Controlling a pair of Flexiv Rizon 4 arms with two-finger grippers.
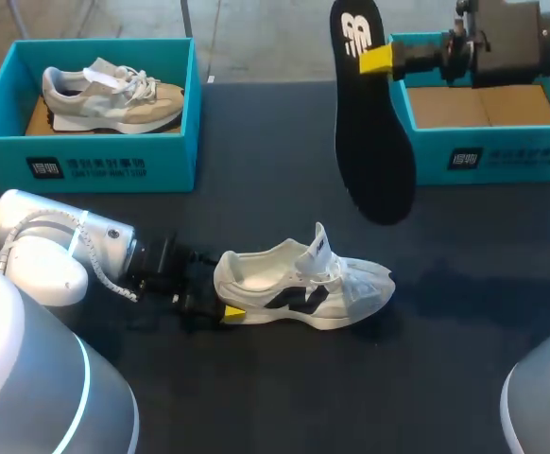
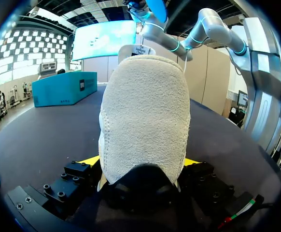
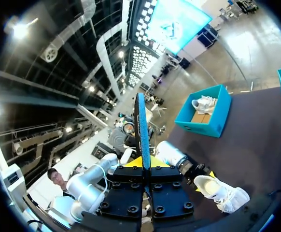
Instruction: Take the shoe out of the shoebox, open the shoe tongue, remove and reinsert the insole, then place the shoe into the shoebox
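Half done: got the shoe [image 1: 303, 284] out, in front of the empty shoebox [image 1: 483, 156], clamped at the heel by left gripper [image 1: 230, 310]. Holding the insole [image 1: 374, 161] aloft beside it, pinched in right gripper [image 1: 377, 59]. Yet to reinsert, then rebox.

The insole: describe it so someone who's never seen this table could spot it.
Find the teal box on the table's right side. Just left of it, the right tool holds the insole in the air. It is long, flat and black with a white logo, unlike the white shoe lying below.
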